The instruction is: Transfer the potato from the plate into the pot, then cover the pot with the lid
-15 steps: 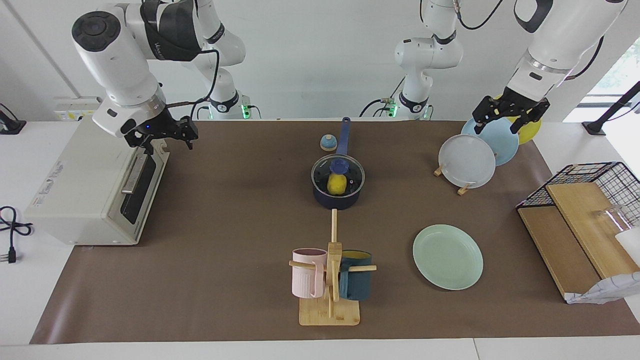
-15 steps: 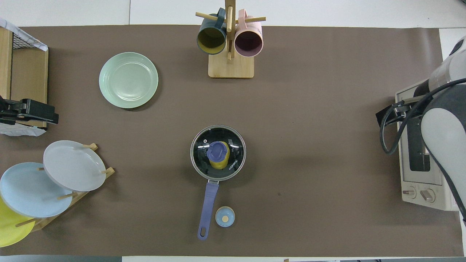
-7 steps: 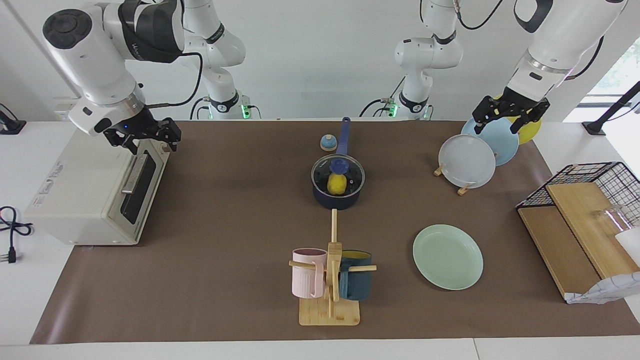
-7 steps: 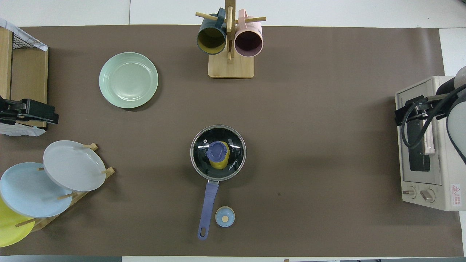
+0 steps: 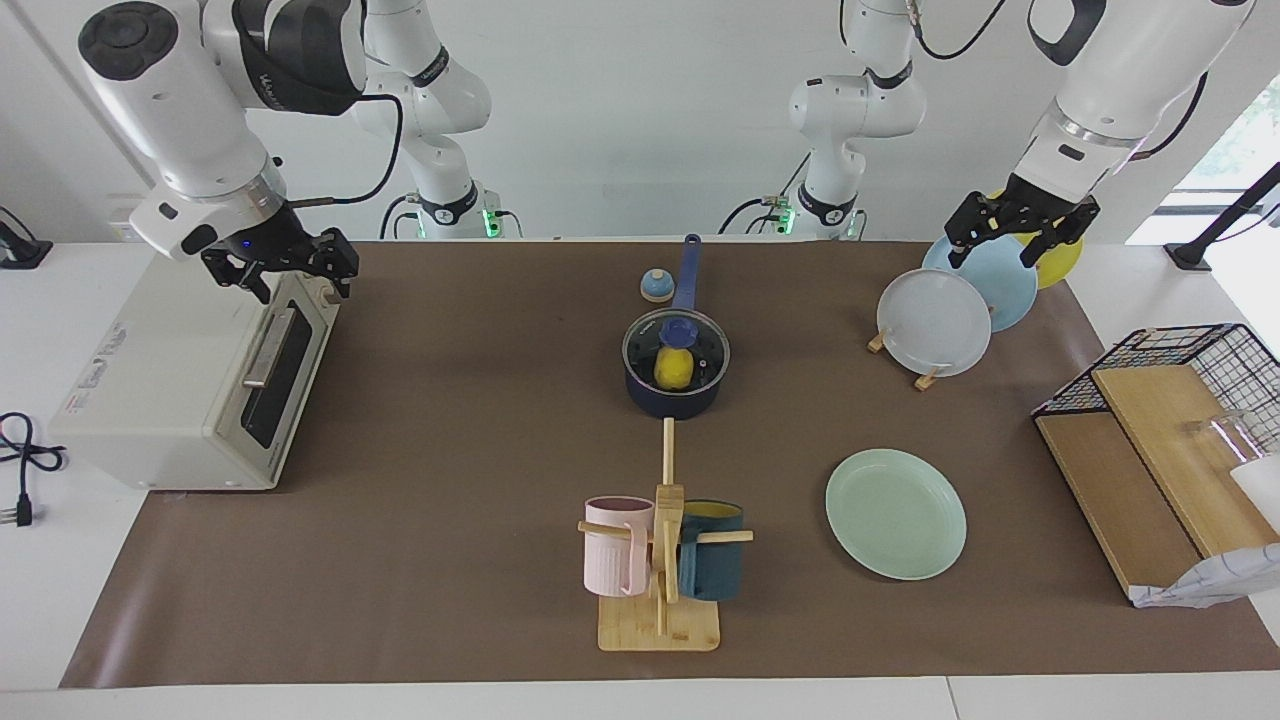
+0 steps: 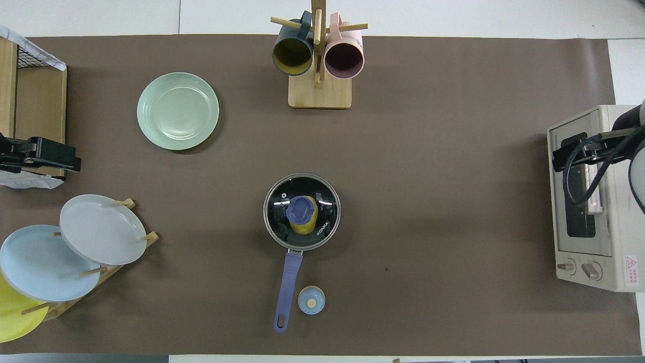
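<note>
The navy pot (image 5: pixel 675 398) (image 6: pixel 270 231) stands mid-table with its long blue handle (image 6: pixel 287 290) pointing toward the robots. The glass lid (image 5: pixel 702 348) (image 6: pixel 325 201) with a blue knob sits on it. The yellow potato (image 5: pixel 674 371) (image 6: pixel 304 228) shows through the glass, inside the pot. The mint-green plate (image 5: pixel 895 513) (image 6: pixel 178 111) lies bare, farther from the robots, toward the left arm's end. My left gripper (image 5: pixel 1000 252) (image 6: pixel 70 159) is open and empty over the plate rack. My right gripper (image 5: pixel 298 282) (image 6: pixel 565 154) is open and empty over the toaster oven.
A toaster oven (image 5: pixel 170 380) (image 6: pixel 589 201) stands at the right arm's end. A plate rack (image 5: pixel 935 320) (image 6: pixel 101 229) and a wire basket with wooden boards (image 5: pixel 1160 420) stand at the left arm's end. A mug tree (image 5: pixel 662 545) (image 6: pixel 317 55) stands farther out; a small bell (image 5: pixel 656 286) (image 6: pixel 311 300) sits beside the pot handle.
My right gripper has shifted slightly over the toaster oven, farther toward the right arm's end. The left arm, pot, lid and potato have not moved.
</note>
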Robot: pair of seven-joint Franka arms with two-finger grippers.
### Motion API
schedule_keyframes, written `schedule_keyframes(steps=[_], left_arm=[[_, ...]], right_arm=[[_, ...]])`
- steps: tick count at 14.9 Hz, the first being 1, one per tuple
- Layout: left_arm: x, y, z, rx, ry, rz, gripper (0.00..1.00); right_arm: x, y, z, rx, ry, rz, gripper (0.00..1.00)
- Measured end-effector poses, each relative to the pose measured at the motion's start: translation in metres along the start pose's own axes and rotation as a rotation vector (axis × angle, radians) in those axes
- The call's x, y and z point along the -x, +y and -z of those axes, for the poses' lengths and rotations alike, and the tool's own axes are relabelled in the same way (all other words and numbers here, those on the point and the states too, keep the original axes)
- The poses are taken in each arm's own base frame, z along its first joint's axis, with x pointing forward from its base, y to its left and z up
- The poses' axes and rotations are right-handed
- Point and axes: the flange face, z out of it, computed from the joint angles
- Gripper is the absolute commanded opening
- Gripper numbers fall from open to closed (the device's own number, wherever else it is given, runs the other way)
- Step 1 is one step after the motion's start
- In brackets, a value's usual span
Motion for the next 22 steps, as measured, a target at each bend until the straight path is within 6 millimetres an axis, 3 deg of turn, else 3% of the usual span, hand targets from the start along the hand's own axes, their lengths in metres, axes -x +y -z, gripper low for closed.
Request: schedule_keyframes(steps=[10,19,22], left_arm=[[0.0,0.0,0.0,0.0,0.0,0.0,1.0],[0.0,0.0,0.0,0.0,0.0,0.0,1.0],[0.0,0.0,0.0,0.0,0.0,0.0,1.0]], right_arm=[[-0.001,0.006,0.0,0.001,0.014,-0.011,1.0],[-0.003,-0.011,0.0,-0.024,0.014,-0.081,1.0],[-0.002,-0.005,0.0,-0.027,0.014,-0.102,1.0]])
